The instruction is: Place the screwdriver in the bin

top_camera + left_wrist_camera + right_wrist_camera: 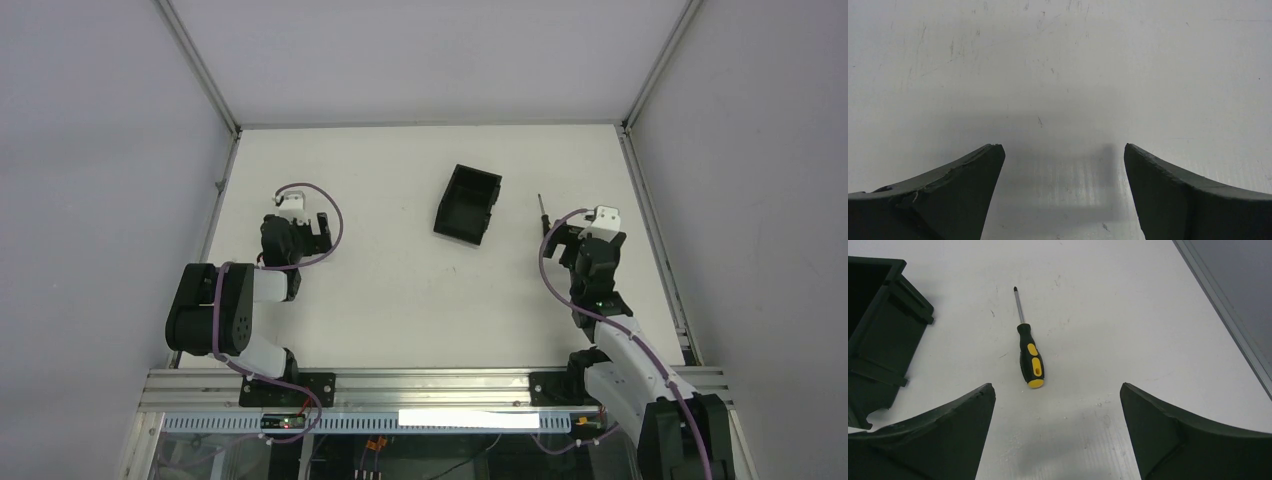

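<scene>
The screwdriver (1030, 358), with a thin metal shaft and a black and yellow handle, lies flat on the white table just ahead of my right gripper (1057, 390), a little left of its centre, tip pointing away. The gripper is open and empty and does not touch it. In the top view the shaft (541, 208) and part of the handle show, beside my right gripper (580, 234). The black open-top bin (468, 205) stands left of the screwdriver, and one corner shows at the left of the right wrist view (878, 325). My left gripper (297, 222) is open and empty over bare table (1063, 150).
The metal frame rail (655, 240) runs along the table's right edge, close to the right arm, and shows in the right wrist view (1228, 315). Grey walls enclose the table at the left, the right and the back.
</scene>
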